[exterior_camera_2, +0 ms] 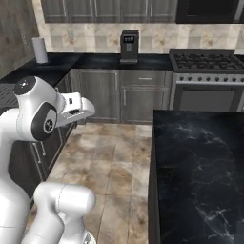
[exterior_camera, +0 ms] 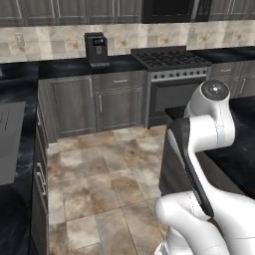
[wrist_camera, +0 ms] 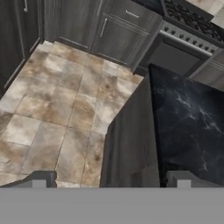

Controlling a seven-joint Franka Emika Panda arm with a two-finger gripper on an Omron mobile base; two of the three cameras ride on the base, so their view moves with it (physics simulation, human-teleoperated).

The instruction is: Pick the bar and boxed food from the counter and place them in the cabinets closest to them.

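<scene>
The bar and the boxed food are out of view. Black marble counter [exterior_camera: 69,67] runs along the back wall, and an island of the same counter [exterior_camera_2: 200,162] stands at the right. Dark wood-grain wall cabinets [exterior_camera: 60,10] hang above the back counter, their doors shut. My gripper [wrist_camera: 111,180] is open, with nothing between its two dark fingertips [wrist_camera: 39,179]. It points down at the tiled floor beside the corner of the island [wrist_camera: 188,118]. The white hand [exterior_camera_2: 74,108] is held out in front of the arm, above the floor.
A black coffee machine [exterior_camera: 96,49] stands on the back counter, left of the stove [exterior_camera: 169,60]. A white paper towel roll [exterior_camera_2: 40,50] stands at the far left corner. Base cupboards [exterior_camera_2: 100,95] line the walls. Open tiled floor [exterior_camera: 99,169] lies between them and the island.
</scene>
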